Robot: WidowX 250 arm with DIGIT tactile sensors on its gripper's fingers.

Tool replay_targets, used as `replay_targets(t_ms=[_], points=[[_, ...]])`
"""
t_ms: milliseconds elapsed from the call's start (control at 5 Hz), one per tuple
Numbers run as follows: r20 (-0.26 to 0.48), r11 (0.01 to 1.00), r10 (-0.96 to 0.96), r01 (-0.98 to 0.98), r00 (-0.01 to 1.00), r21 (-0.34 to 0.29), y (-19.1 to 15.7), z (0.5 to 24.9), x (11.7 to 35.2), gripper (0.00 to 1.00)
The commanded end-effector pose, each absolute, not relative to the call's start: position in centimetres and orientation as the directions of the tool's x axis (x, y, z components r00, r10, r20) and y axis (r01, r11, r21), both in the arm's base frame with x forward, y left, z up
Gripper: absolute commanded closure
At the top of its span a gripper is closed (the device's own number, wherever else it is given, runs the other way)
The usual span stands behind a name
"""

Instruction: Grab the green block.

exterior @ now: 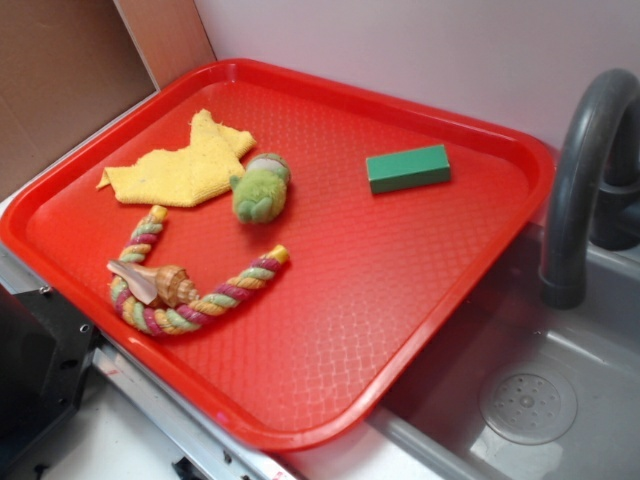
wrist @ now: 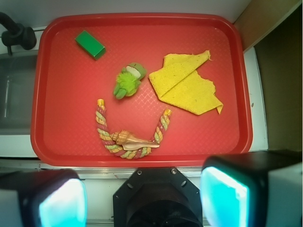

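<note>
Hovering pre-approach: gripper spread wide, empty, likely high above red plastic tray. Dark green rectangular block lies at far-left corner. Next: traverse over, descend, align.

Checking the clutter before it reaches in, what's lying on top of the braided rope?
A tan seashell lies across the bottom of the rope's curve, covering a short stretch of the braid there. Nothing else sits on the rope; its two ends rest bare on the red tray.
</note>
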State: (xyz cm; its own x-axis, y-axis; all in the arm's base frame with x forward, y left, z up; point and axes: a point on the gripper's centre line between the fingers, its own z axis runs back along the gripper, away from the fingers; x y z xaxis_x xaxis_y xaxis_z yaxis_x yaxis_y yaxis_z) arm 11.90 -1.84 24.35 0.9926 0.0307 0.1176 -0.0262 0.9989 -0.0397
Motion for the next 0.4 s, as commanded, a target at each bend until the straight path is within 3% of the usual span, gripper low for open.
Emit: replay_targets(t_ms=[0,200], points=[[0.118,0.999,0.031,-0.026,0.993,-0.04,-1.8,24.4,11.9,0.0],[0.161,1.0,-0.01,0.012,0.987,-0.011,-1.9,23.0,13.6,0.0]])
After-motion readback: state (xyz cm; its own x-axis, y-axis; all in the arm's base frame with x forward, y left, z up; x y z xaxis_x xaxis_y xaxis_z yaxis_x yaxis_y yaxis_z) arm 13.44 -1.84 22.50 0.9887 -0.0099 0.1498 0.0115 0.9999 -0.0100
